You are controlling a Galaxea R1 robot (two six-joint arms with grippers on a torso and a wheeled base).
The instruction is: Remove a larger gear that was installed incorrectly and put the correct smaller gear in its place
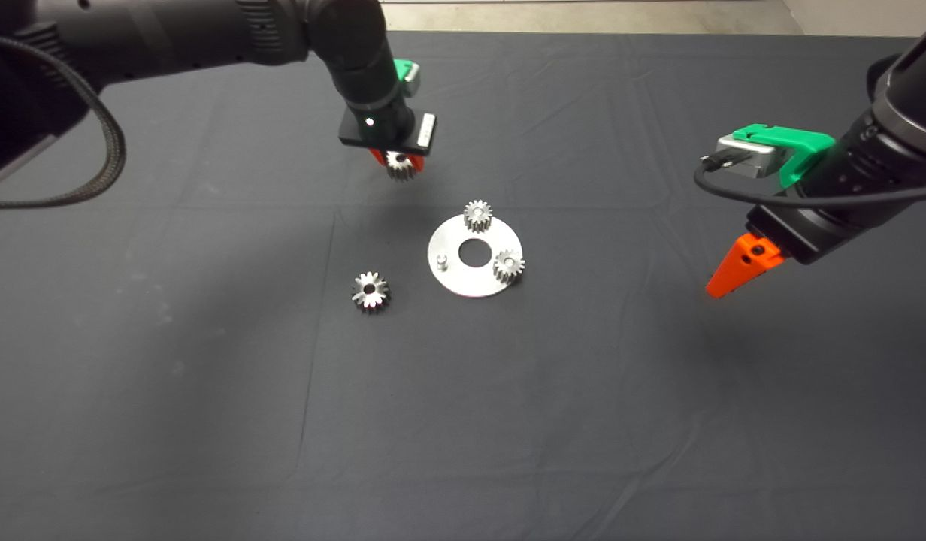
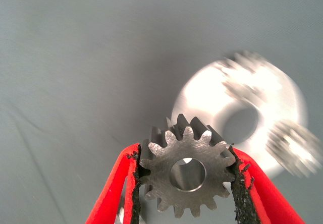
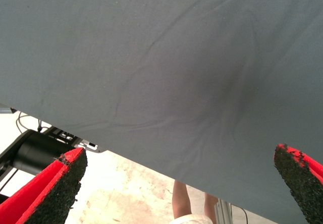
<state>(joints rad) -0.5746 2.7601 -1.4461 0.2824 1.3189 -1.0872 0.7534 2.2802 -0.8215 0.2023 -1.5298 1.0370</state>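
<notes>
My left gripper point(image 1: 397, 161) hangs above the mat behind the round silver plate point(image 1: 474, 282), shut on the smaller gear point(image 1: 400, 166). In the left wrist view this grey gear point(image 2: 187, 176) is pinched by its teeth between the black pads point(image 2: 135, 183), with the blurred plate point(image 2: 207, 95) below it. Two similar small gears point(image 1: 478, 216) point(image 1: 509, 265) sit on the plate, and a bare peg point(image 1: 440, 261) stands at its left side. The larger gear point(image 1: 370, 291), shiny with pointed teeth, lies flat on the mat left of the plate. My right gripper point(image 1: 722, 282) hovers open to the right.
The dark mat point(image 1: 207, 391) stretches wide in front of and to the left of the plate. In the right wrist view the right gripper point(image 3: 179, 153) looks past the mat's edge to the floor, a person's legs point(image 3: 189, 204) and a black arm base point(image 3: 35, 151).
</notes>
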